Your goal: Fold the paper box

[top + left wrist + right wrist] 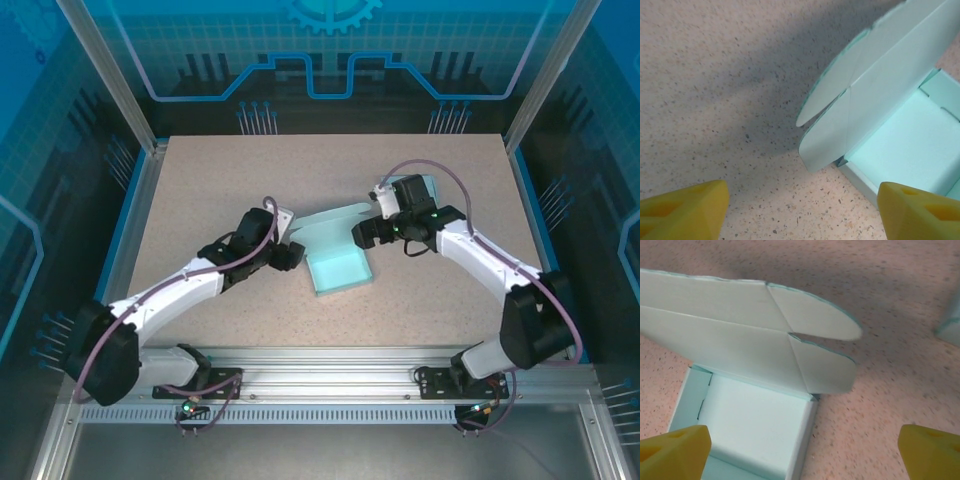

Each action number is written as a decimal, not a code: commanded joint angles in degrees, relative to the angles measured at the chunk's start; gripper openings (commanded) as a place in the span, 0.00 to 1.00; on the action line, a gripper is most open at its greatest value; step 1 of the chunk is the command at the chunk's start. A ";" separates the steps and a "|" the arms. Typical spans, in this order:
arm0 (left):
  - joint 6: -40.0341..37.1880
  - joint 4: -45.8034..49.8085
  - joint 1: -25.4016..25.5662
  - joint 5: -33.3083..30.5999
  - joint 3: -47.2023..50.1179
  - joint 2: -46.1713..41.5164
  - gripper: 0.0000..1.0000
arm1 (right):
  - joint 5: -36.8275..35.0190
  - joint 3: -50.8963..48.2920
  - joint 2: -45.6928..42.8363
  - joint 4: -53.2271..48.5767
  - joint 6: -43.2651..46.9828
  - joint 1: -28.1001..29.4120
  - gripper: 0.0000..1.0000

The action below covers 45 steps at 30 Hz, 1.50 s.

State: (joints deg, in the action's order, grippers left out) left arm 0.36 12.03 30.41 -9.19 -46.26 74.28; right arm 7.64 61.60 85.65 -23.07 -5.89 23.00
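Paper box (338, 268): mid-table on the speckled table (200, 180), between the two grippers. Tray part flat on the surface, open upward. Lid (335, 218) raised off the far edge of the tray, leaning toward the far side, not closed. Rounded side flaps (815, 325) at the lid's end: two, parted by a slit, standing free above the tabletop. Left gripper (292, 255): just beside the left wall of the tray, close to the corner where lid meets tray. Yellow fingertips (685, 212) spread wide, apart from the cardboard, gripping nothing; between them, bare tabletop and the tray's corner further ahead. Right gripper (362, 236): just beside the far right corner of the box, aimed across the tray and the raised lid. Fingertips (675, 450) likewise spread wide, gripping nothing, with one of them over the near wall of the tray. Contact between either gripper body and the box, judged from the overhead view: cannot tell.
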 commanded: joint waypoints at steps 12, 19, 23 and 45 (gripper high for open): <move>-5.44 0.59 -1.91 4.05 -9.29 10.91 0.60 | 17.66 8.72 12.89 3.98 6.84 -5.34 0.80; -5.07 2.83 -1.89 2.62 -11.20 12.42 0.39 | 19.63 9.18 13.24 3.55 6.15 -5.34 0.56; -3.61 4.40 -1.77 1.88 -11.92 12.69 0.30 | 16.74 7.69 11.15 3.94 5.22 -4.75 0.47; 17.68 -7.26 7.04 -10.52 -12.20 10.29 0.20 | -13.42 -2.68 2.58 15.41 -10.45 8.49 0.03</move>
State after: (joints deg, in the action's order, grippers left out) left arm 13.06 11.03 36.40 -19.29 -56.53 86.00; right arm -3.66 59.86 89.47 -11.84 -13.08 29.65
